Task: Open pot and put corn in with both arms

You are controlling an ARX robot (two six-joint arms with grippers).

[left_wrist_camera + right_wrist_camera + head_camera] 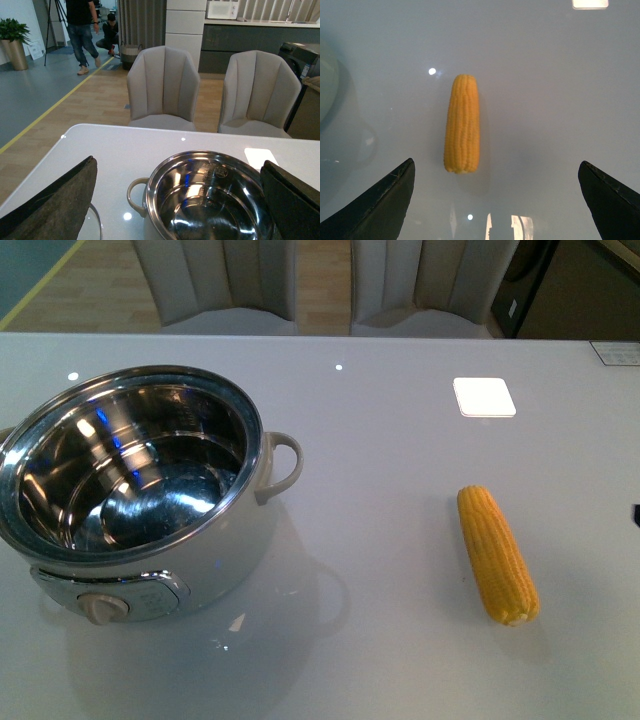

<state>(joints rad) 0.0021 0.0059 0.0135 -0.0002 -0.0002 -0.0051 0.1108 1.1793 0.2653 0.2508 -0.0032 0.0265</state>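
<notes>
Nearest us in the right wrist view, the right arm's jaws are spread wide. Both black fingers (375, 205) hang above the tabletop (545, 100), touching nothing. The corn (462, 125) lies flat on the tabletop between them and a little beyond the tips, well apart from either finger.

In the left wrist view, the left arm's jaws are also spread and hold nothing. Their dark fingers (55, 200) sit either side of the pot (205, 195), which is seen from above its rim.

In the front view, the pot (140, 490) stands on the left of the white tabletop (380, 640), its cream knob (103, 607) facing us. It has no lid on, the steel bowl is bare inside, and one loop handle (285, 465) sticks out to the right. The corn (497, 553) is on the right, well apart from the pot. It runs lengthwise away from us, slightly angled, with its blunt end nearest.

Farther back there is a bright white square (484, 397) on the tabletop. Behind the table stand two grey upholstered chairs (163, 85). Past them, two people (82, 30) and a potted plant (14, 37) are on the floor.
</notes>
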